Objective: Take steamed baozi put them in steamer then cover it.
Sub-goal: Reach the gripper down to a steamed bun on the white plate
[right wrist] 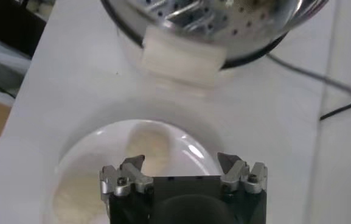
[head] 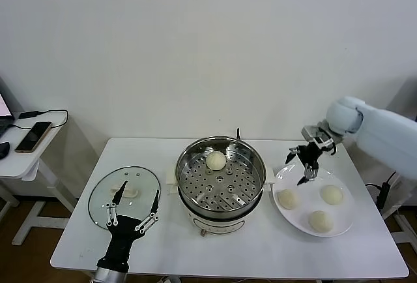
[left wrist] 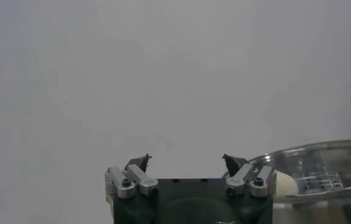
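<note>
The steamer [head: 220, 180] stands mid-table with one baozi [head: 215, 160] on its perforated tray; its rim [left wrist: 321, 151] and that baozi [left wrist: 284, 182] also show in the left wrist view. Three more baozi [head: 287, 198] [head: 331, 194] [head: 319, 221] lie on a white plate [head: 346, 212]. My right gripper [head: 301, 167] hangs open above the plate's far-left part, empty [right wrist: 180, 160], with a baozi [right wrist: 148, 146] below it. The cover [head: 104, 195] lies flat to the left of the steamer. My left gripper [head: 137, 199] sits open and empty [left wrist: 186, 161] over the cover's near edge.
The white table [head: 260, 250] has bare room along its front edge. The steamer's white side handle [right wrist: 181, 55] faces the plate [right wrist: 190, 139], and a black cord [right wrist: 339, 97] trails behind. A small side table with a phone [head: 32, 136] stands far left.
</note>
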